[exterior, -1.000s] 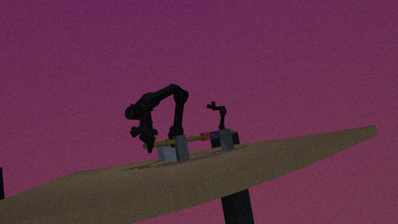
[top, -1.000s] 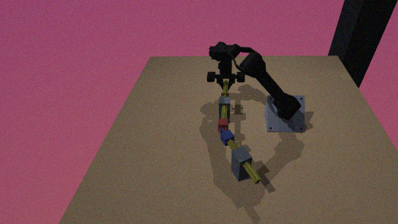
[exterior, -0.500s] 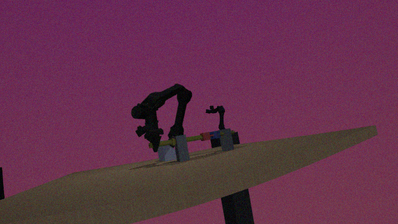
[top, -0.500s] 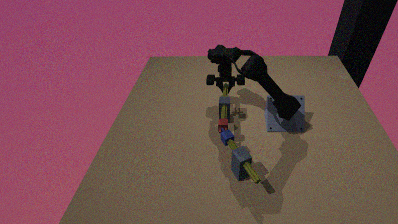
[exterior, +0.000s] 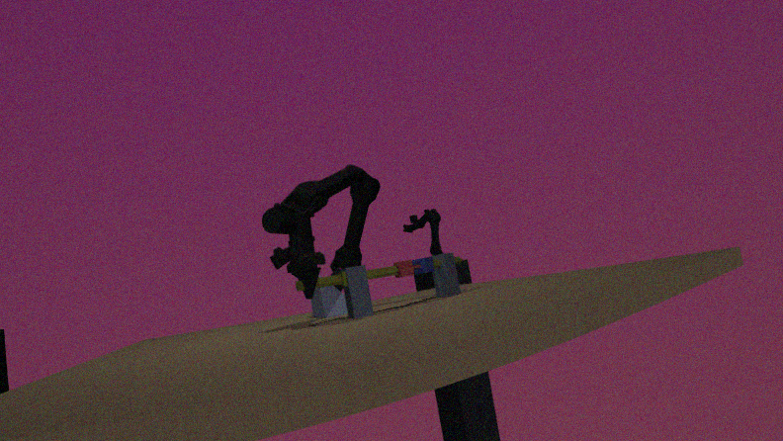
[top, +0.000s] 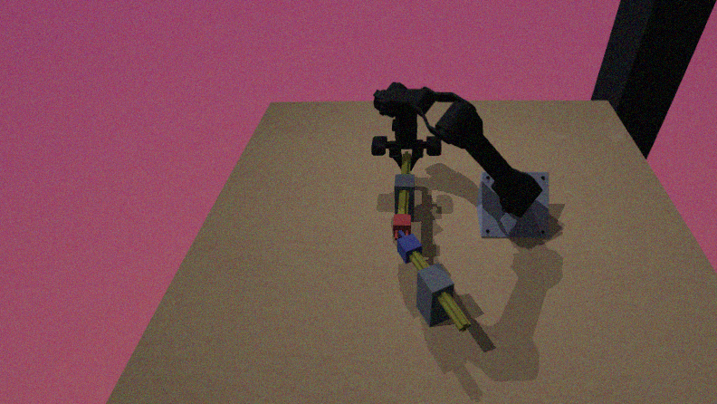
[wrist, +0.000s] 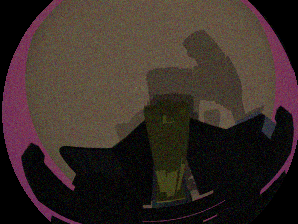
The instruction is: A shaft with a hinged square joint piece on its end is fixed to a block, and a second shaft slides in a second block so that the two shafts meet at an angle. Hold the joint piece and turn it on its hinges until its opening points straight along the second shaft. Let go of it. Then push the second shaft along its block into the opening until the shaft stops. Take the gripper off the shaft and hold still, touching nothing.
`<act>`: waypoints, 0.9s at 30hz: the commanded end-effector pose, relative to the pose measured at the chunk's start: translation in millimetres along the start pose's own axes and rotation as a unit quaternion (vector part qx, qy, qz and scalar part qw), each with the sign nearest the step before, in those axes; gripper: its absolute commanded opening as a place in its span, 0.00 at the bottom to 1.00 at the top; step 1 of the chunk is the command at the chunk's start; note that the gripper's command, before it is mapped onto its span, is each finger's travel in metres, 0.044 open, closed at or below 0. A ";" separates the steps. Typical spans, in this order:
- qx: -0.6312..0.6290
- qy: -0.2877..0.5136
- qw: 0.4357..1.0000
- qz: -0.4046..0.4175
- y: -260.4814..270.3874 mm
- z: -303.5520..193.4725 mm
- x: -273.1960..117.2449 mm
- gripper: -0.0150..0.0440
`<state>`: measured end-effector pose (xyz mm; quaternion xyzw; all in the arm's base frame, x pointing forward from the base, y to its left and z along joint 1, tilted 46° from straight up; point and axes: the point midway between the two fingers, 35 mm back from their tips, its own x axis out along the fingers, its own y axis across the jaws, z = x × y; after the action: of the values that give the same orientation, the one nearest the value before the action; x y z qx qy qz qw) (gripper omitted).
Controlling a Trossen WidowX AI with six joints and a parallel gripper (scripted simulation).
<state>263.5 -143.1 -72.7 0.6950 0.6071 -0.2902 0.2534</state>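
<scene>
The second yellow shaft (top: 403, 200) (exterior: 381, 272) (wrist: 168, 137) runs through the rear grey block (top: 404, 181) (exterior: 359, 293); its front end meets the red joint piece (top: 401, 221) (exterior: 404, 267). How deep it sits inside is hidden. The red piece is hinged to the blue piece (top: 408, 245) (exterior: 422, 265), and its opening points along the second shaft. The first yellow shaft (top: 454, 311) goes at an angle from the blue piece through the front grey block (top: 435, 275) (exterior: 447, 276). My gripper (top: 406, 163) (exterior: 310, 293) is shut on the second shaft near its rear end, behind the rear block.
The arm's base plate (top: 489, 216) (exterior: 327, 304) is bolted to the table (top: 281, 301) (exterior: 246, 372), right of the shafts in the top view. A dark post (top: 646, 75) stands beyond the table's far right corner. The exterior view shows another small dark arm (exterior: 435, 232) behind the blocks.
</scene>
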 end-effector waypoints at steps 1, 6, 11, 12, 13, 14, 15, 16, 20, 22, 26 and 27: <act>0.000 0.000 1.000 -0.001 0.0 0.0 0.0 0.25; 0.000 0.000 1.000 -0.001 0.0 0.0 0.0 0.30; 0.000 0.000 1.000 -0.001 0.0 0.0 0.0 0.37; 0.000 0.000 1.000 -0.001 0.0 0.0 0.0 0.37; 0.000 0.000 1.000 -0.001 0.0 0.0 0.0 0.37; 0.000 0.000 1.000 -0.001 0.0 0.0 0.0 0.41; 0.000 0.000 1.000 -0.001 0.0 0.0 0.0 0.46; 0.000 0.000 1.000 -0.001 0.0 0.0 0.0 0.50; 0.000 0.000 1.000 -0.001 0.0 0.0 0.0 0.68; 0.000 0.000 1.000 -0.001 0.0 0.0 0.0 0.77; 0.000 0.000 1.000 -0.001 0.0 0.0 0.0 0.95; 0.000 0.000 1.000 -0.001 0.0 0.0 0.0 0.99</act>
<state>263.7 -142.8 -72.9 0.6948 0.6074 -0.2900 0.2534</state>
